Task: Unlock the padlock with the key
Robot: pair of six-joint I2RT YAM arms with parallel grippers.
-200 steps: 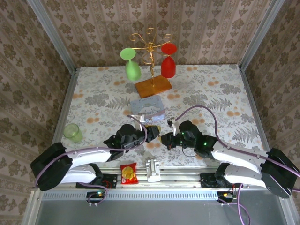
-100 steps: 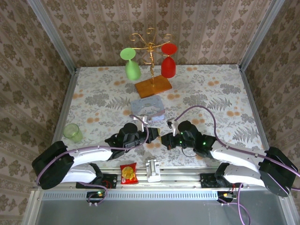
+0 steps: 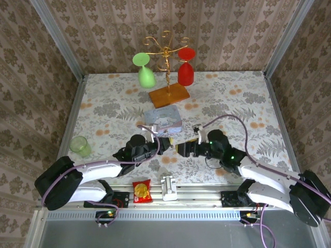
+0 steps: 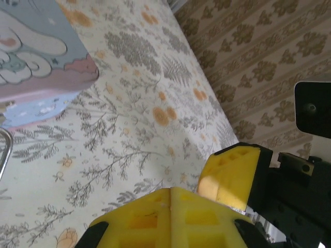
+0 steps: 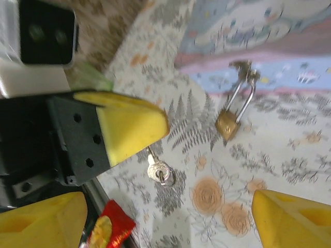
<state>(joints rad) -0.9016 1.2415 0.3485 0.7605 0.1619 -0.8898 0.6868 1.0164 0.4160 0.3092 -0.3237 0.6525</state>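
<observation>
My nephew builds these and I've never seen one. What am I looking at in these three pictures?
This is a robot: two arms bolted at the near edge of a table, each ending in a two-finger hand. One picture looks down from above; the other two come from cameras on the wrists. On the table are a gold rack holding a green glass and a red glass, a tin box, a green cup and a snack packet. In the right wrist picture a small brass padlock seems hooked to the box's clasp. The left hand is shut, apparently pinching the key; the right hand is open.
</observation>
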